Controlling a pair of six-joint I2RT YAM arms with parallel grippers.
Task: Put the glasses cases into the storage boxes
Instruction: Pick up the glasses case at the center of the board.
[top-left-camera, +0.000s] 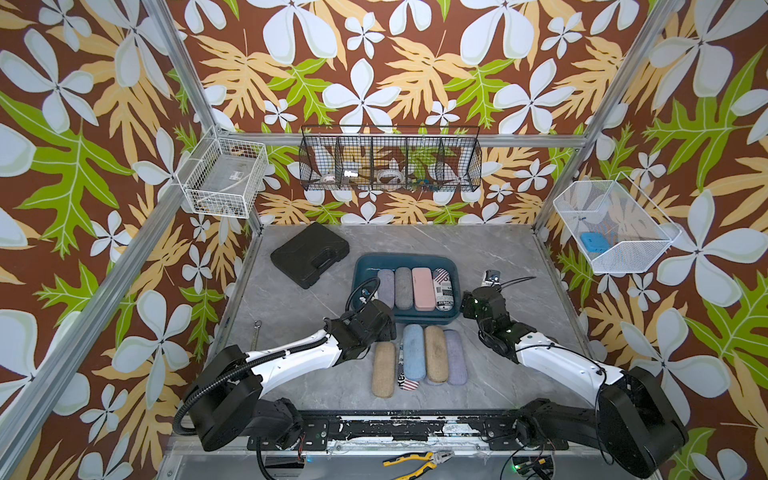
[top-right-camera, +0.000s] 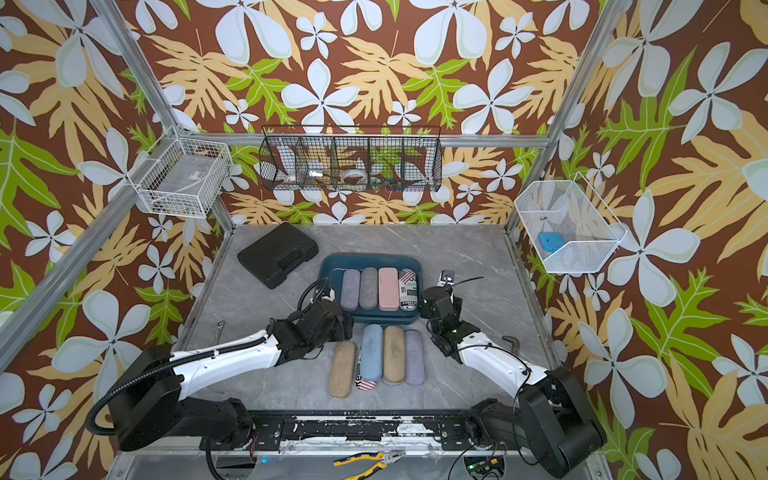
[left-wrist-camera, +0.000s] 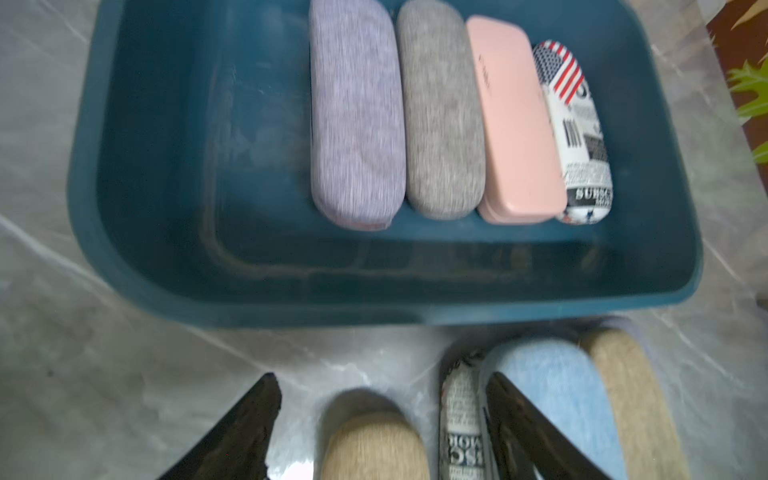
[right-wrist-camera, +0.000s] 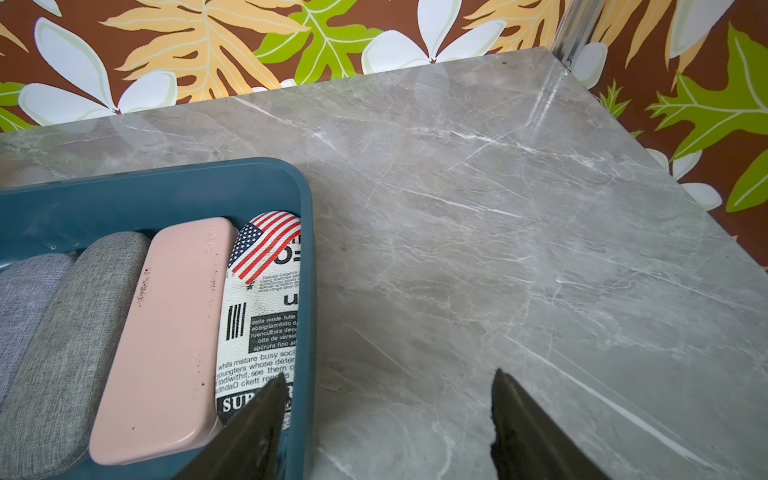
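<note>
Left gripper, jaws apart above the tan case by the tub (likely light, stiff): pinch its long sides.

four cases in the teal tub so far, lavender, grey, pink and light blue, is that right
Four cases, yes, but the fourth in the teal tub is the newspaper-and-flag print case, not light blue. The left wrist view shows it beside the pink case; the light blue case lies outside the tub, on the table.
</note>
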